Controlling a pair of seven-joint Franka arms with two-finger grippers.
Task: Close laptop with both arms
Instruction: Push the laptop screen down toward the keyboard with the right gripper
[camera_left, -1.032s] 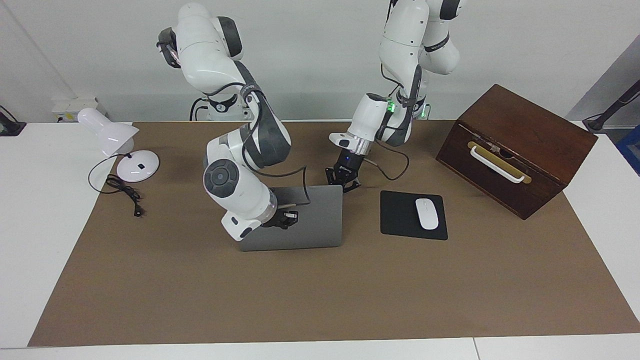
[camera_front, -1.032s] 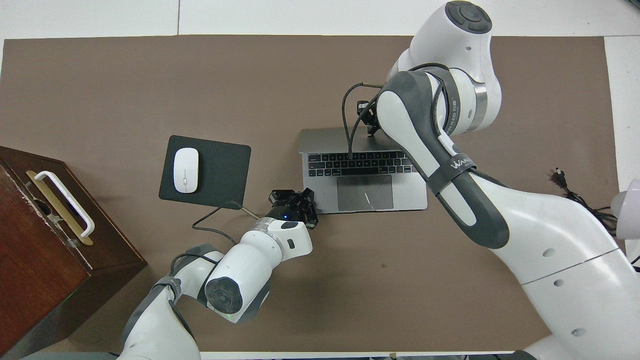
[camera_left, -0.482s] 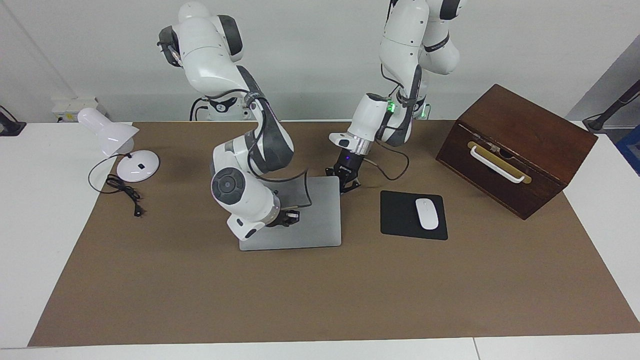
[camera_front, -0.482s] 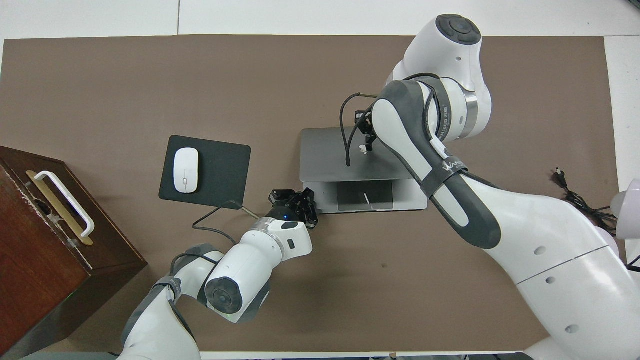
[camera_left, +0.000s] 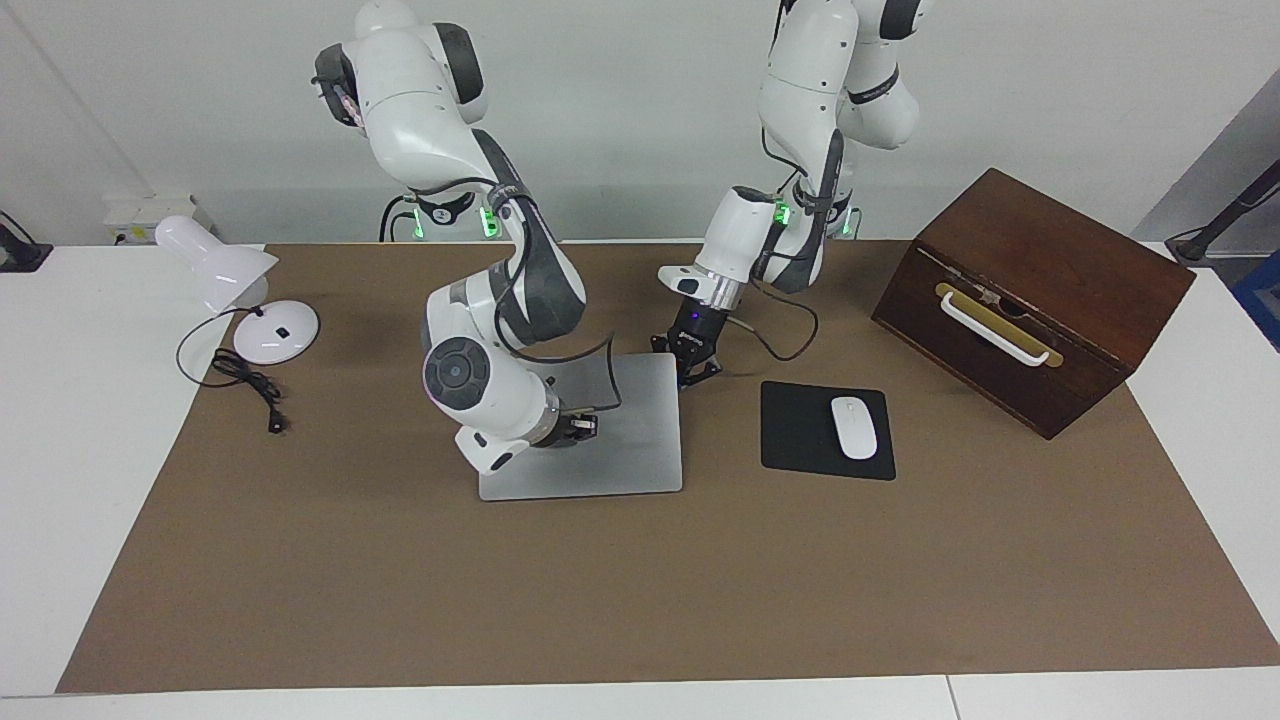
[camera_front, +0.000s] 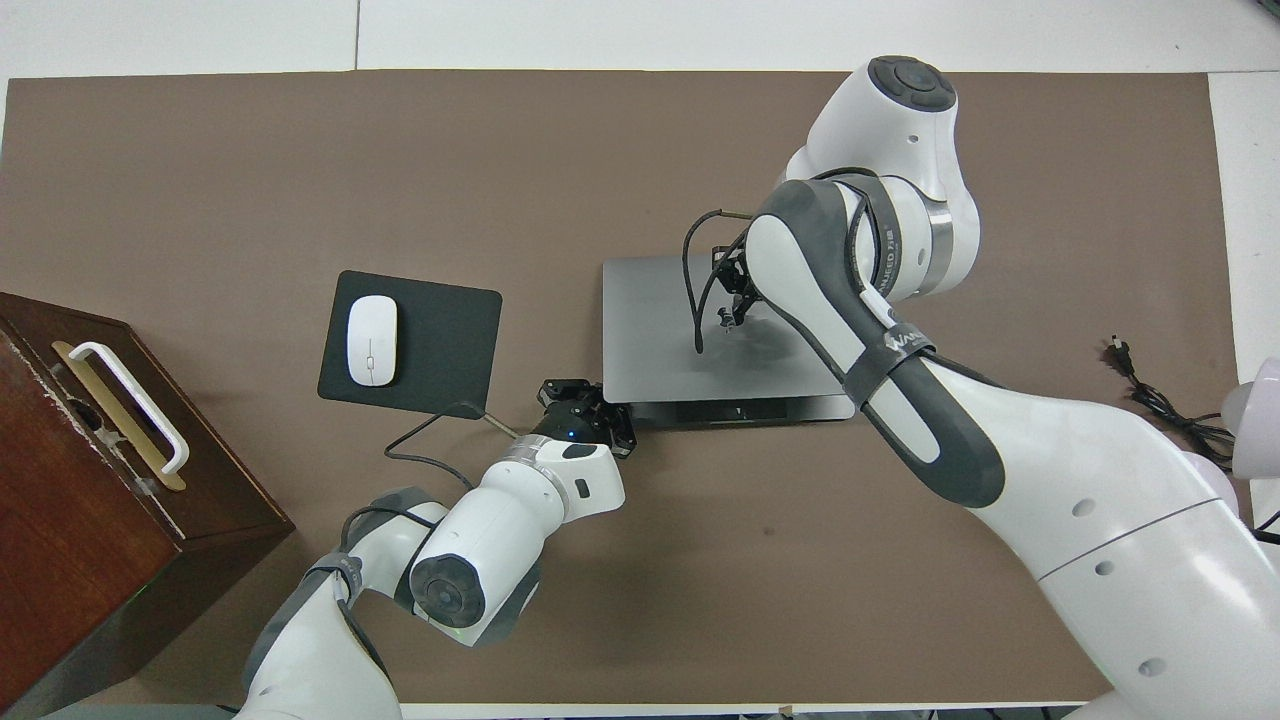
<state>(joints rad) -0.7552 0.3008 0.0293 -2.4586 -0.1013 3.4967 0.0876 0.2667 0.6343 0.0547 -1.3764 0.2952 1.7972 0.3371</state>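
On the lid of the laptop (camera_left: 600, 430), the right gripper (camera_left: 578, 427) presses down; whether its jaws are parted or closed cannot be told, and they grasp nothing visible. The left gripper (camera_left: 690, 362) rests at the laptop's corner nearest the robots, toward the mouse pad (camera_left: 825, 430), apparently steadying the base; whether its jaws are spread or closed is not clear. The laptop lies mid-surface (camera_left: 400, 600), lid almost flat, a thin dark gap visible along the edge nearest the robots in the overhead view. Judged nearly complete: final seating of the lid and withdrawal remain.
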